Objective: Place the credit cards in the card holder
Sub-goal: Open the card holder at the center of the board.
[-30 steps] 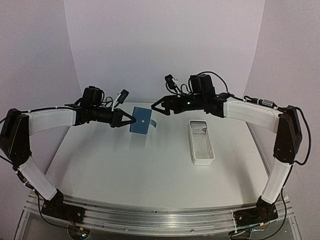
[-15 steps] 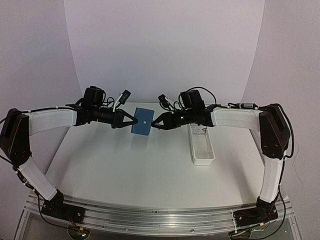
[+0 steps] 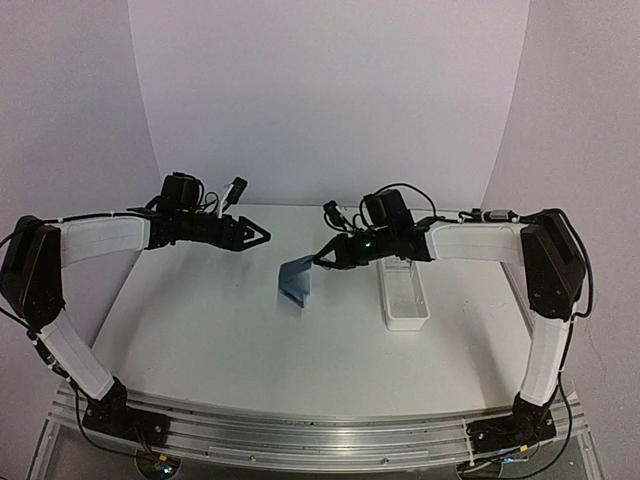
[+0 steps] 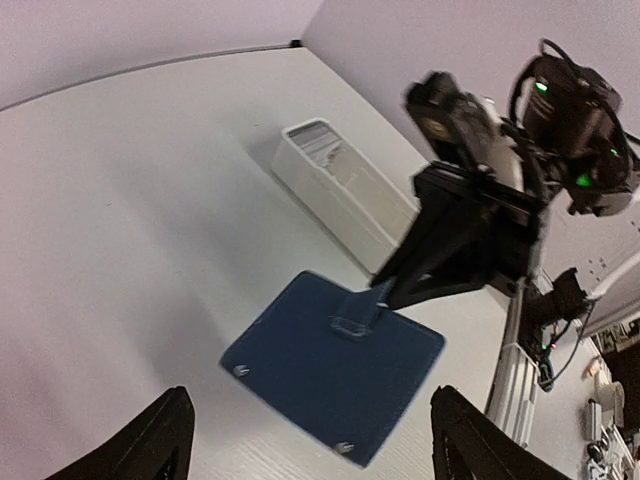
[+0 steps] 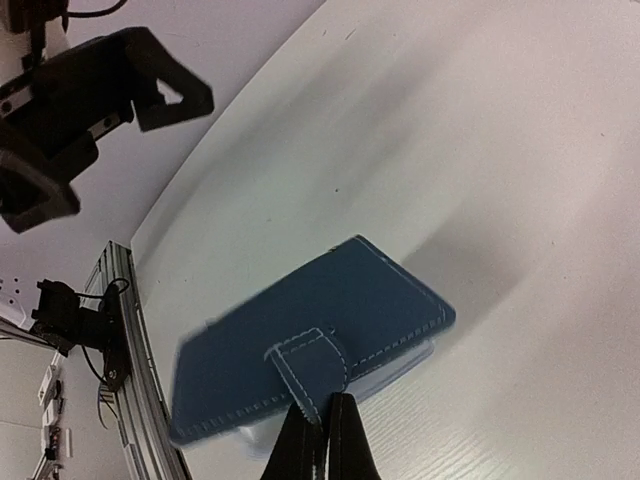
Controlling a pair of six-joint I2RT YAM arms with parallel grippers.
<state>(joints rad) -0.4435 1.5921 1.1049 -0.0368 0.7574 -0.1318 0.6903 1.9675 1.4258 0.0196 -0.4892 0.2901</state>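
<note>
Right pincer (image 5: pixel 322 415): closed, its two fingers pressed together on the small clasp tab (image 5: pixel 311 364) of the card holder.
Card holder (image 5: pixel 330 318): blue, flat, with light stitching along its edges; it is held by the tab alone, left of the tray and about mid-counter in the top view.
Card holder tilt: slanted in the top view, with its high side at the right pincer and its low edge down toward the counter (image 3: pixel 200 330); whether that low edge touches the surface cannot be told.
Card holder detail: the left wrist view shows two small light studs near one edge, and the tab crossing the opposite edge; the outline is a little blurred in both wrist views.
Left pincer (image 3: pixel 258 237): open, with its fingers spread wide and nothing between them.
Left pincer place: in the air, left of the card holder and farther back, well apart from it and pointing toward it.
Tray (image 3: pixel 405 318): long, white, rectangular; it lies on the counter just right of the card holder, below the right arm's wrist.
Cards (image 4: pixel 320 142): flat printed pieces lying in one end of the tray; their number cannot be made out.
Counter: white, with the card holder's shadow falling on it beneath the right pincer.
</note>
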